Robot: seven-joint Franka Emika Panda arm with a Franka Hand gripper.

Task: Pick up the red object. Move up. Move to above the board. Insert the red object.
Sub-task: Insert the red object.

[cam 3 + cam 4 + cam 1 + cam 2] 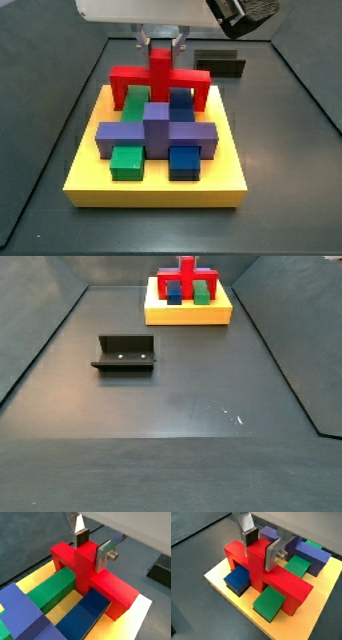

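Straddling red object's (264,574) post: gripper (260,546).

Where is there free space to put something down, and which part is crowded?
Free: the wide dark floor between the fixture and the board, and in front of the fixture. On the board, only the bare yellow strip along its edge beside the small green and blue blocks. Crowded: the board's middle, where the pincer grips the red object over the blocks.

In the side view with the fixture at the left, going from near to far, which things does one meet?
Fixture → board → red object, straddling a blue block and a green block on the board, its post between the gripper fingers at the top edge.
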